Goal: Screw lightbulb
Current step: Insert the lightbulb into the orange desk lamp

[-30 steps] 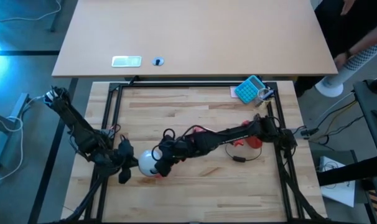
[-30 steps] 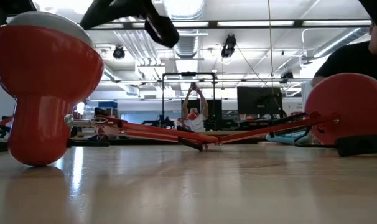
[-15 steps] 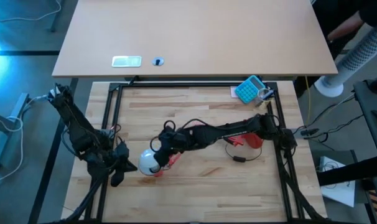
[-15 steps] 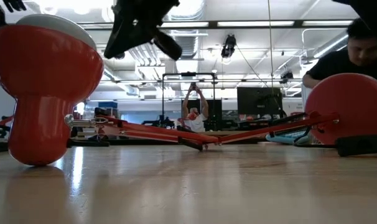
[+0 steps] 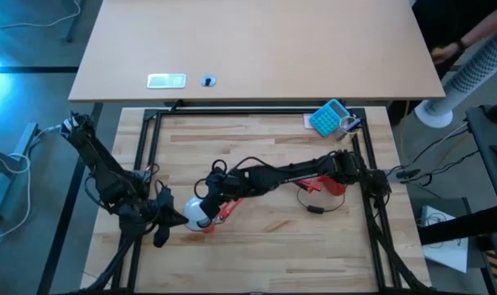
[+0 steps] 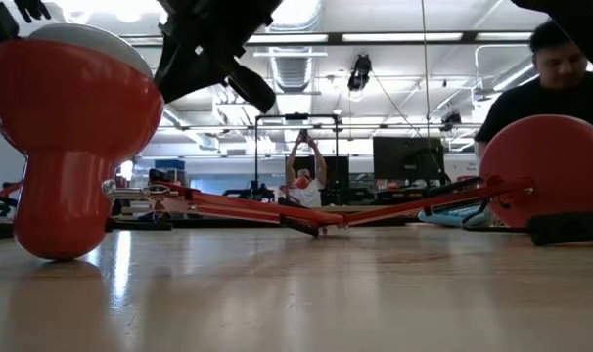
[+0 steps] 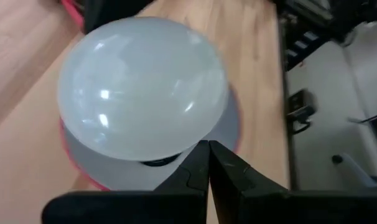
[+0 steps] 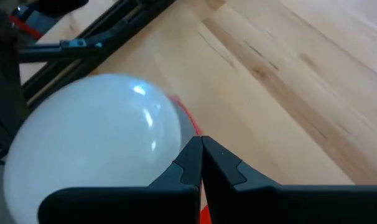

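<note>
The white lightbulb (image 5: 196, 211) sits dome up in the red desk lamp's cone shade (image 6: 71, 108), which rests on the table at the near left. The bulb's screw base is hidden inside the shade. My left gripper (image 5: 173, 220) is shut, with its tips at the bulb's left side (image 7: 142, 93). My right gripper (image 5: 207, 197) is shut, just to the far right of the bulb (image 8: 92, 143) and over the shade's red rim (image 8: 188, 118). In the low view it hangs beside the dome (image 6: 81, 34). My left gripper (image 7: 208, 149) points its shut tips slanting down from the table's left at the lower side of the bulb's dome (image 7: 176, 146); whether they touch it, I cannot tell. My right gripper (image 8: 200, 144) has its shut tips at the dome's side (image 8: 170, 134), slanting down from the far right; touching or not, I cannot tell.
The lamp's round red base (image 5: 336, 184) and its outstretched red arm (image 6: 277, 207) lie across the table's middle toward the right, with a black cable (image 5: 314, 209) beside them. A blue calculator (image 5: 329, 117) lies at the far right. A black frame (image 5: 146, 147) borders the table. A person (image 6: 561, 78) is behind it.
My right gripper has drawn off the top of the bulb a little toward the far edge and tipped its tips downward beside the dome. My left gripper has backed slightly toward the left and come back to the bulb's side. The lamp and bulb have stayed put.
</note>
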`<action>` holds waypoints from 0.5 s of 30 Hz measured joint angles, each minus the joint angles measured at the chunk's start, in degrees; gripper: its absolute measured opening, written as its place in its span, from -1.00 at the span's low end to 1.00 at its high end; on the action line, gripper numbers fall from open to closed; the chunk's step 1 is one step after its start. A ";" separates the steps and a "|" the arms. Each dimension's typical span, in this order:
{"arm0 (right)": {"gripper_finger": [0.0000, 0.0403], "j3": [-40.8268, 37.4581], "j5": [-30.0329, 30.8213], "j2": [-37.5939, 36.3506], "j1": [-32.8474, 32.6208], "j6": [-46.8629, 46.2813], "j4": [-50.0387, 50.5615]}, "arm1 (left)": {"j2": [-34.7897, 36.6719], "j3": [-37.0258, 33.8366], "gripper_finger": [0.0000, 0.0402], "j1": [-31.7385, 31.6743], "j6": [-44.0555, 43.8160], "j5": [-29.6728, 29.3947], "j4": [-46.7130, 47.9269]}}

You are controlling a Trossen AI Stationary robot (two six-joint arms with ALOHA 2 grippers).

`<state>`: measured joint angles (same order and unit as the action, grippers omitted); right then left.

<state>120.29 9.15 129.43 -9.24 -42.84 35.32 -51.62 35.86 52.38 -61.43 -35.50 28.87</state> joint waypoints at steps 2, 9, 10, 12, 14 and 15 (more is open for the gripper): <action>-1.00 0.17 -0.42 -0.04 -0.35 -0.14 0.10 | 0.55 -0.13 -1.00 -0.02 -0.15 0.17 2.18; -1.00 0.31 -0.12 -0.65 -2.19 -2.08 0.91 | 2.95 -0.13 -1.00 -0.16 -1.94 0.71 9.62; -1.00 0.30 -0.21 -0.76 -2.47 -2.45 0.91 | 3.54 -0.15 -1.00 -0.25 -2.22 0.73 11.07; -1.00 0.31 -0.60 -1.12 -3.28 -2.99 1.11 | 4.70 -0.21 -1.00 -0.74 -2.72 0.50 13.78; -1.00 0.31 -1.17 -1.38 -3.95 -3.24 1.18 | 5.65 -0.31 -1.00 -1.46 -3.53 -0.28 16.67; -1.00 0.31 -1.20 -1.58 -4.15 -3.40 1.30 | 6.24 -0.33 -1.00 -1.84 -3.79 -0.49 17.96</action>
<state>120.60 7.94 127.85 -13.39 -46.24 36.61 -45.38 35.53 50.54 -65.21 -35.99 46.82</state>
